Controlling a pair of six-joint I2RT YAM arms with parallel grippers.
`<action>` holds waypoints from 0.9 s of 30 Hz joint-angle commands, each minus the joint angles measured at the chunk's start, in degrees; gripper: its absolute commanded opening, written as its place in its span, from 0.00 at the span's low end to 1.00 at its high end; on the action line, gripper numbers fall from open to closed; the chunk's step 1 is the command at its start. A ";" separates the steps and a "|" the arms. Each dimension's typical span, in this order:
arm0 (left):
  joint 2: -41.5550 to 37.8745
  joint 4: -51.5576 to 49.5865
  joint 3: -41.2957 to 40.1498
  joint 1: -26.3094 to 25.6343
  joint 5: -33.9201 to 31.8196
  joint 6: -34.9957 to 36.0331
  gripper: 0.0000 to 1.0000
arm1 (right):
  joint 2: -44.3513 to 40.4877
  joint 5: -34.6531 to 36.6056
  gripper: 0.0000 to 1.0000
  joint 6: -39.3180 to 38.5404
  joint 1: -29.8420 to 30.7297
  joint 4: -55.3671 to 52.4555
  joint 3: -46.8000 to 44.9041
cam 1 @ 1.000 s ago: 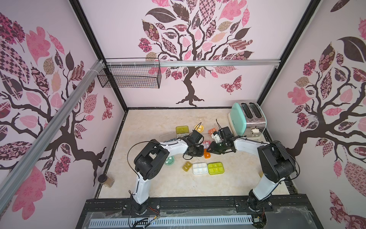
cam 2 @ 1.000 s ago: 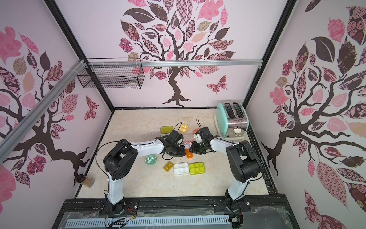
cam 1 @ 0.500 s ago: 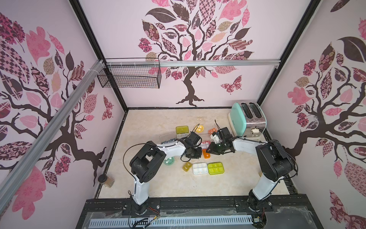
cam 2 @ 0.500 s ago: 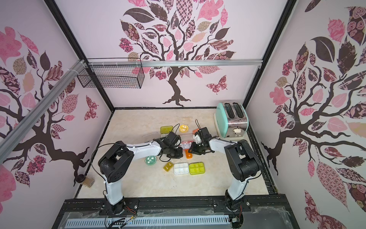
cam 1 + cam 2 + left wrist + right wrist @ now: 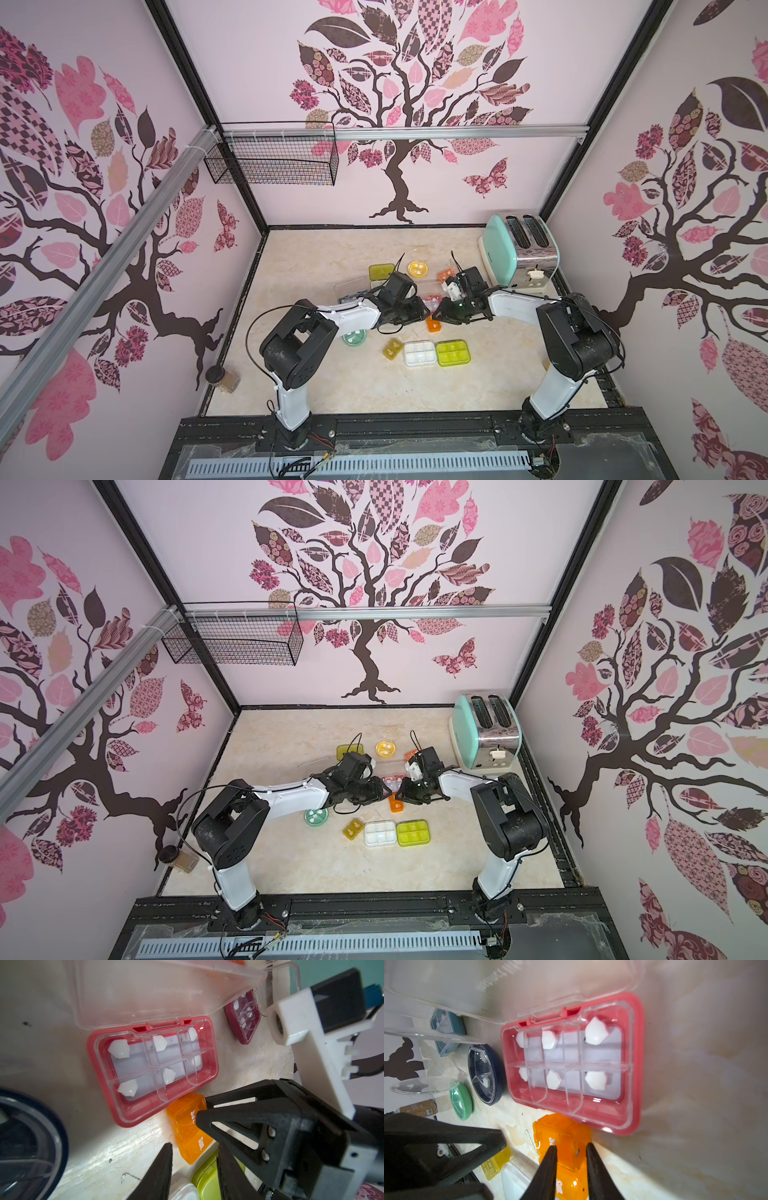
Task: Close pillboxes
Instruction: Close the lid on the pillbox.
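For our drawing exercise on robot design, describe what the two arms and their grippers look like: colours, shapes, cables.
The left arm and right arm have white shells between bulky black joints, with thin black cables looping alongside. The left gripper and right gripper each have two black tapering fingers with triangular cut-outs. A white block sits by the right wrist.

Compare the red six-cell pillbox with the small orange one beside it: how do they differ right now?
The red pillbox has its clear lid standing open; the orange pillbox looks shut. The red pillbox is much the larger, with six clear cells, each showing a white pill; the orange pillbox has two tinted cells marked with days, and its contents cannot be made out. Both are hinged plastic cases lying flat, close together.
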 commanded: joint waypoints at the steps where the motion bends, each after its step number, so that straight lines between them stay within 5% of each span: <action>1: 2.31 1.97 -0.26 0.10 -0.23 -1.92 0.40 | -1.11 0.50 0.28 0.39 0.48 -0.34 -0.92; 27: 7.63 4.18 0.97 -0.24 -1.07 -3.59 0.26 | -1.11 0.06 0.27 1.29 0.86 1.22 -2.51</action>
